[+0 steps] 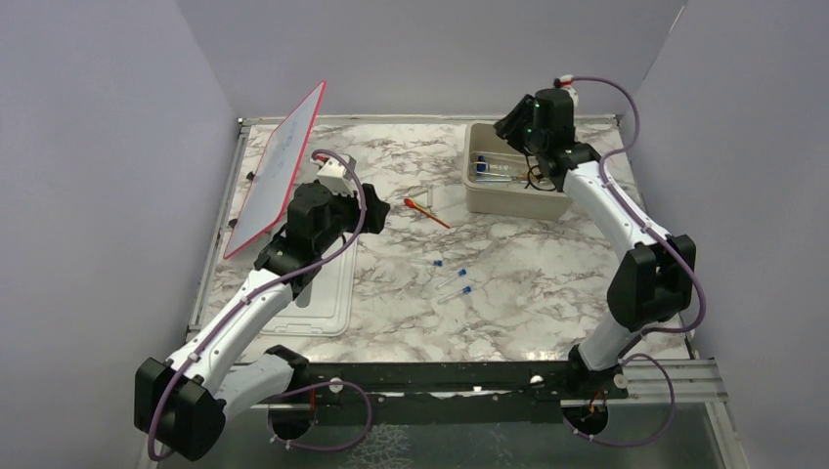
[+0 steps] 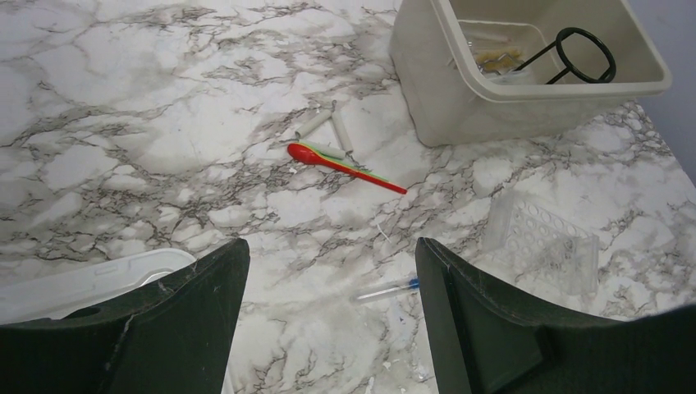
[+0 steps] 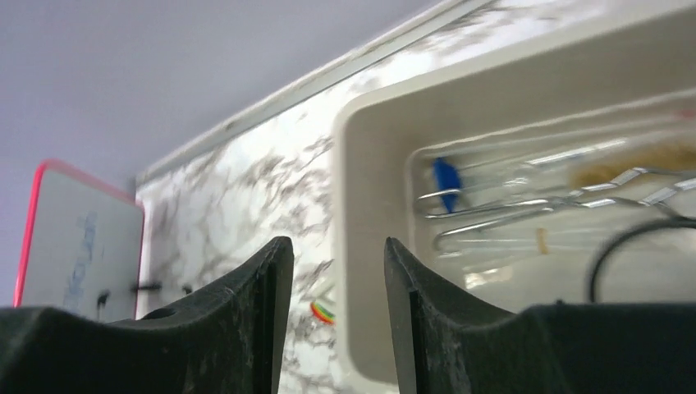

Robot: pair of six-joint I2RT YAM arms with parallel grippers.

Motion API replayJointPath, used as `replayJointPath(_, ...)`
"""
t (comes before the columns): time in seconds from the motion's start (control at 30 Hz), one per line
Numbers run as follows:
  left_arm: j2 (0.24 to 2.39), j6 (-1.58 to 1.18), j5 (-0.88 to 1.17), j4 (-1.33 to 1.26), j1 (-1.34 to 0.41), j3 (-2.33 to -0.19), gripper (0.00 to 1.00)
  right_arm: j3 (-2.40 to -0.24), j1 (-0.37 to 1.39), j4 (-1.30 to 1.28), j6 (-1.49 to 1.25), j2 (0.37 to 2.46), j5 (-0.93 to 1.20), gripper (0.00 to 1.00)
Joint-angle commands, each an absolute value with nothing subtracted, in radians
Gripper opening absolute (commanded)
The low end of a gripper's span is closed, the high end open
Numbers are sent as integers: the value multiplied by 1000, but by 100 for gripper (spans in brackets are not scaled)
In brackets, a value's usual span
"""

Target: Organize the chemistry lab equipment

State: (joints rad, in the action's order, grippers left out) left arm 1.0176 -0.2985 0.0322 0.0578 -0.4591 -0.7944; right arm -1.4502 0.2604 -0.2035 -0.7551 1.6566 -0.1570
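Observation:
An orange-red stick (image 1: 426, 212) lies on the marble table left of the beige tub (image 1: 479, 195); it also shows in the left wrist view (image 2: 345, 164). Three thin blue-capped tubes (image 1: 455, 278) lie mid-table; one (image 2: 390, 289) lies below my left gripper. The tub holds the black wire ring (image 2: 584, 56), the silvery tongs (image 3: 525, 205) and a small blue piece (image 3: 446, 182). My left gripper (image 2: 331, 244) is open and empty above the table. My right gripper (image 3: 336, 242) is open and empty, hovering over the tub's left rim (image 3: 361, 164).
A red-framed white board (image 1: 279, 166) leans at the back left. The tub's lid (image 1: 313, 298) lies flat under my left arm. A clear plastic tube rack (image 2: 546, 242) and three whitish tubes (image 2: 328, 127) lie near the stick. Purple walls close in the table.

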Motion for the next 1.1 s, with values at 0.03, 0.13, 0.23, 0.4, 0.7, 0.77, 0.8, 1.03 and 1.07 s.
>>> replayJointPath(0.03,975,-299,-27,75,-457,-834,77,-1629,376,-299,-442,1791,83,50)
replayJointPath(0.13,967,-296,-35,70,-457,-829,77,-1738,448,-400,-374,1893,64,50)
replayJointPath(0.23,966,-295,-38,69,-457,-828,77,-1823,539,-466,-313,1985,-52,50)
replayJointPath(0.4,964,-293,-62,75,-457,-829,77,-1898,595,-521,-306,2106,-162,48)
replayJointPath(0.7,959,-283,-89,86,-456,-829,77,-1957,610,-532,-307,2276,-270,47)
replayJointPath(0.77,961,-282,-85,86,-457,-828,77,-1980,609,-532,-307,2309,-262,45)
replayJointPath(0.8,964,-279,-80,87,-457,-829,77,-1993,609,-534,-307,2326,-257,44)
replayJointPath(1.03,978,-276,-68,89,-457,-832,77,-2030,609,-559,-318,2391,-239,41)
replayJointPath(1.07,978,-278,-67,90,-457,-831,77,-2033,608,-562,-320,2395,-234,40)
